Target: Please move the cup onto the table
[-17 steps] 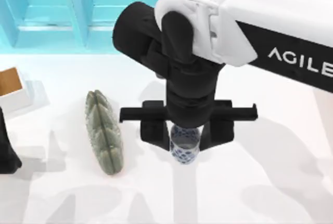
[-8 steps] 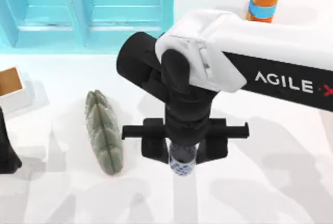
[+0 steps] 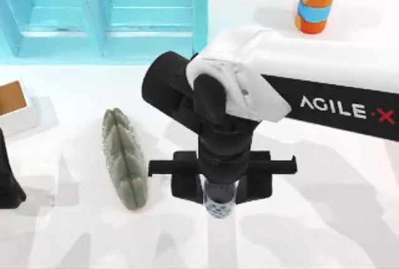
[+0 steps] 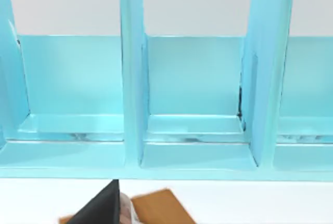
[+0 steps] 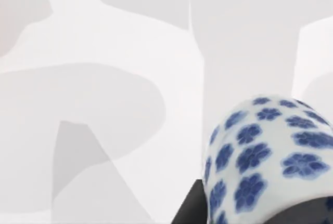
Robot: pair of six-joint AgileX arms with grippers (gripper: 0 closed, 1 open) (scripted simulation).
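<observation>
While the wide white table (image 3: 324, 231) lies bare below, the right end effector (image 3: 219, 189) hangs low over it, right of the grey-green ribbed oblong (image 3: 124, 158), clamped on the small white cup with blue flowers (image 3: 219, 205). Carrying looks done; lowering and release remain. The left arm sits parked facing the turquoise shelf unit (image 4: 156, 104).

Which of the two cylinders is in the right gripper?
The cup, white with blue flowers, sits between the right gripper fingers over the table. The orange cylinder with the blue band stands free near the table's far edge.
</observation>
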